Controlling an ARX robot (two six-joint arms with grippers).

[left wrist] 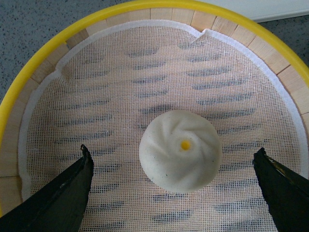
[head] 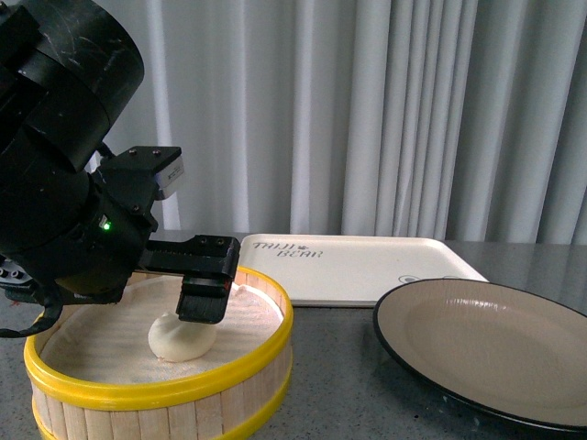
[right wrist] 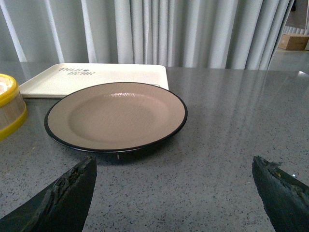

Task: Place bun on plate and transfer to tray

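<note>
front view: the left end effector [head: 204, 302] reaches down into a round wooden steamer basket [head: 165, 390] with a yellow rim. its dark arm fills the left side of the picture. directly under the end effector sits the bun [head: 182, 337], small, white and round, on the basket's floor.

left wrist view: looking straight down, the left end effector [left wrist: 174, 154] is released, with its two black fingers [left wrist: 72, 193] spread wide. the bun [left wrist: 180, 150] lies between them, apart from both, nearer neither one clearly. it has a swirled, pleated top with a small yellow dot at the centre. it rests on a white mesh liner [left wrist: 120, 87] that covers the slatted floor of the basket [left wrist: 145, 7].

right wrist view: the right end effector [right wrist: 174, 164] is also released, fingers wide apart, holding nothing, over the grey speckled surface [right wrist: 231, 121]. just ahead of it lies the plate [right wrist: 116, 113], beige inside with a thin black rim, bare. beyond the plate, touching or nearly touching its far edge, is the cream tray [right wrist: 96, 77], with dark lettering in a far corner.

in the front view the plate [head: 495, 339] lies well to the right of the left end effector and the tray [head: 367, 266] lies beyond it, close behind the basket. a pale pleated curtain [head: 367, 110] hangs at the back.
</note>
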